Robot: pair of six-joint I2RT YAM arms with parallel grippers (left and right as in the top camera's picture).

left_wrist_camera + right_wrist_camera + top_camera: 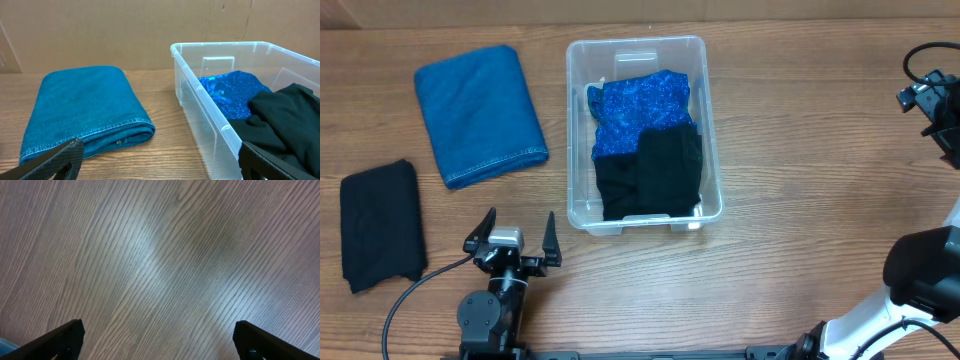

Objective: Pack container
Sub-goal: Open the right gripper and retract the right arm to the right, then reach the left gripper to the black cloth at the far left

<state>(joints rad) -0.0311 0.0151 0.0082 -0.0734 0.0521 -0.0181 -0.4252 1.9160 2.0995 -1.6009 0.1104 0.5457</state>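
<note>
The clear container (576,130) stands mid-table. Inside it a shiny blue cloth (642,103) lies at the far end and a black cloth (655,175) at the near end. My left gripper (512,232) hovers open near the front edge, just left of the container's near corner, with nothing between its fingers. In the left wrist view the left gripper (160,161) frames the container wall (200,90) on the right and a folded teal cloth (85,107) on the left. My right gripper (159,340) is open over bare wood; its arm (932,100) is at the far right edge.
The folded teal cloth (480,115) lies left of the container. A folded black cloth (382,225) lies at the far left near the front. The left arm's cable (415,290) trails over the front left of the table. A cardboard wall (125,30) stands behind.
</note>
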